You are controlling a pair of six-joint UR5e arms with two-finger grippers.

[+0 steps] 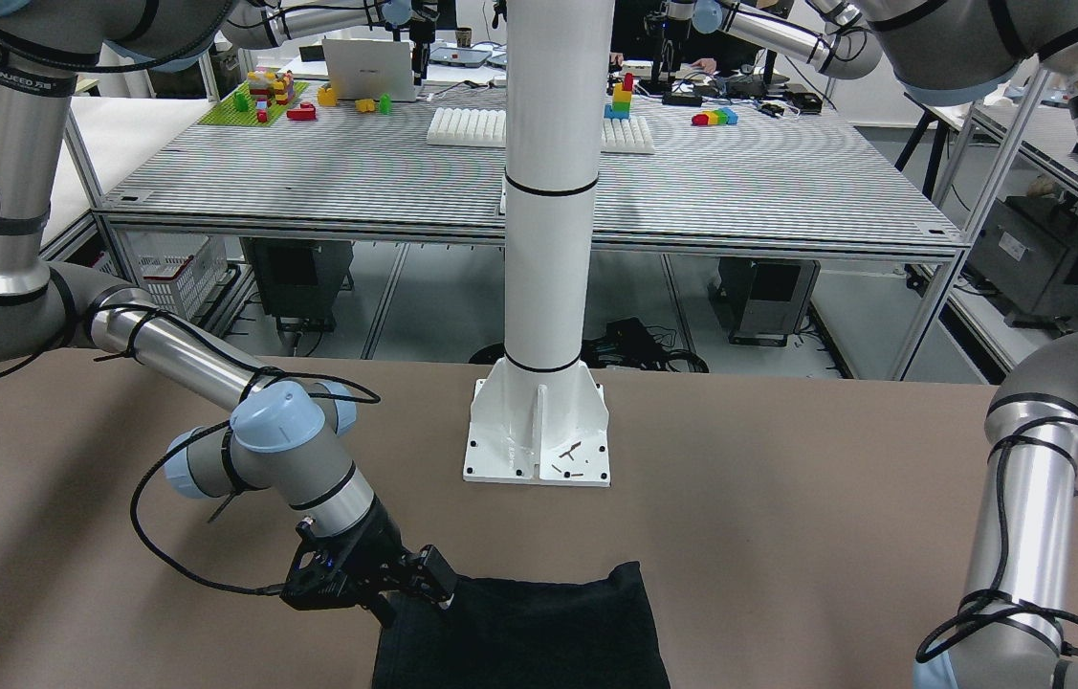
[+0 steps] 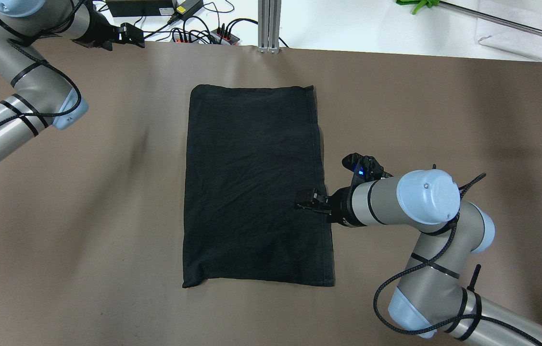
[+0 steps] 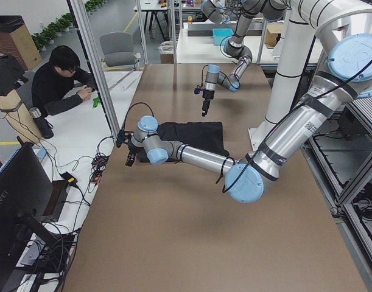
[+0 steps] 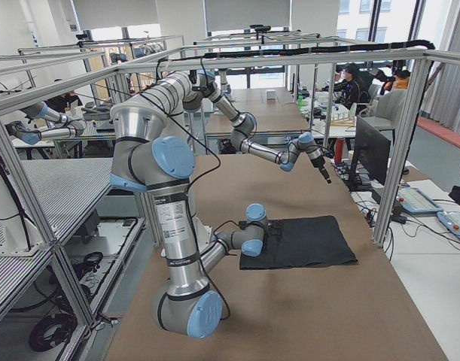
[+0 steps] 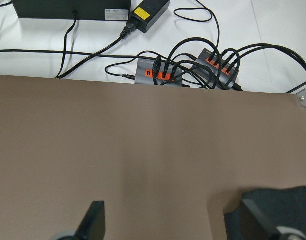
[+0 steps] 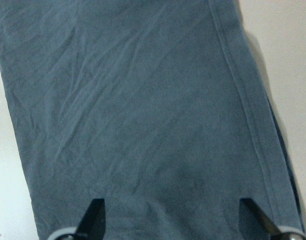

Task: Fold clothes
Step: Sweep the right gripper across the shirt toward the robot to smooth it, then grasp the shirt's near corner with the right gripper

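At the far-left edge of the brown table (image 2: 107,216) we see the left gripper (image 2: 138,38) spread wide and holding nothing, well apart from the clothes (image 2: 251,182). They lie flat mid-table as a black rectangle, with tabletop showing all round. Over their right hem the right gripper (image 2: 305,201) is wide open, gripping nothing; we cannot tell if it touches. Power strips (image 5: 158,72) lie beyond the far edge.

Brown table (image 2: 107,216), white pole (image 1: 548,239), striped workbench (image 1: 309,182) behind (toy blocks (image 1: 271,96) on it).
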